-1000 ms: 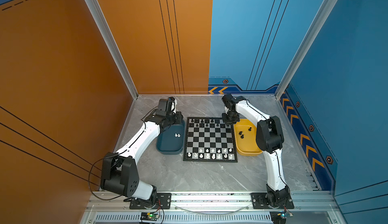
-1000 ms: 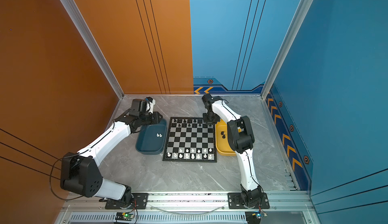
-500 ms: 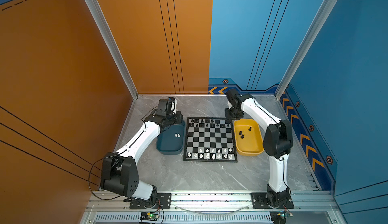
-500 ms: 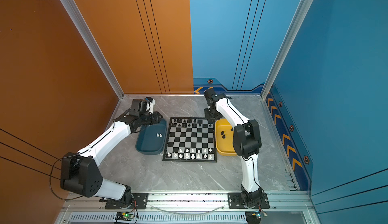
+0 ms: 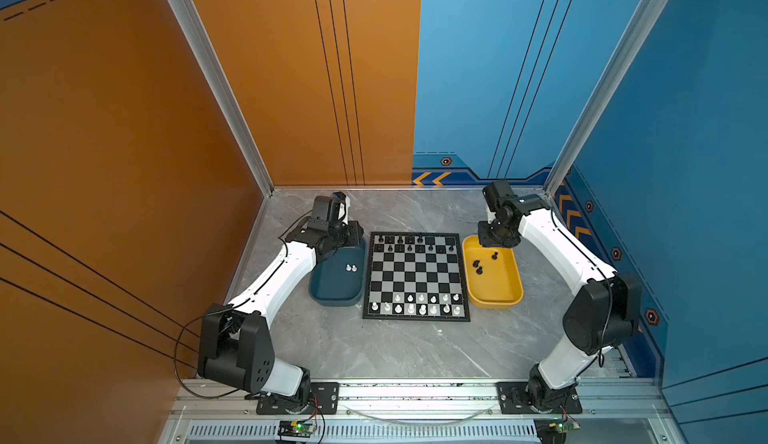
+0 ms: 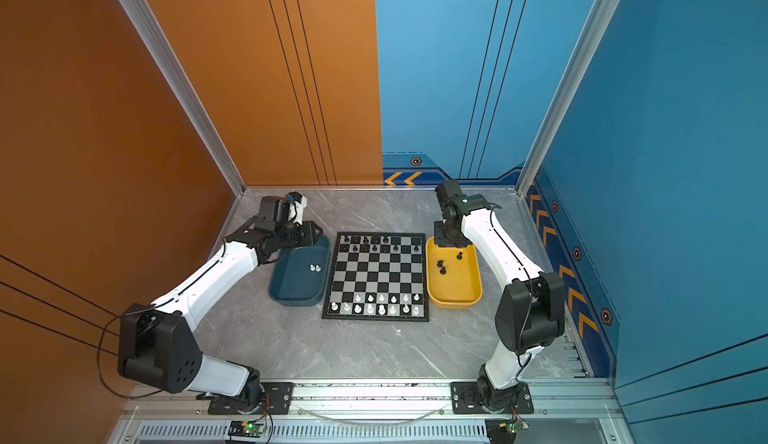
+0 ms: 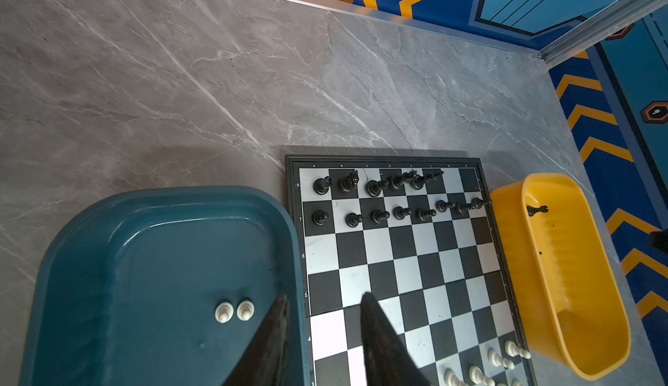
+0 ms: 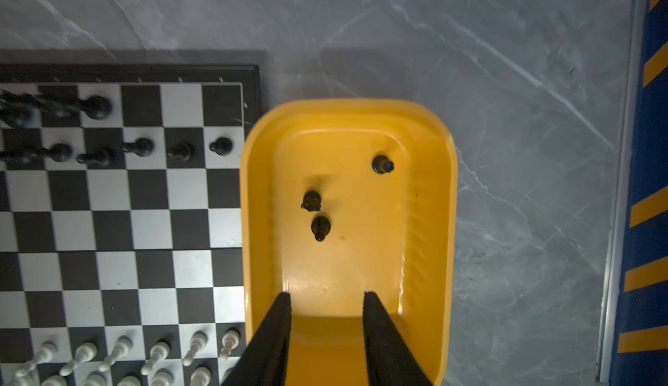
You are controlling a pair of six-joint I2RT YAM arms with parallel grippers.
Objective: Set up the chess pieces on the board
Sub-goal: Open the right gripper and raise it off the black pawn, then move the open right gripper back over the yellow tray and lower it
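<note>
Black-fingered left gripper [image 7: 324, 298] and right gripper [image 8: 327, 295] gape partly, empty.

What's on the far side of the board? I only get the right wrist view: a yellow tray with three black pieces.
Observer: A dark blue tray lies beside the board there.
Operator: Anything in it?
Observer: Two white pieces, side by side.
Operator: Where's the other arm?
Observer: The left gripper hangs above that tray's far end, jaws apart, holding nothing.
</note>
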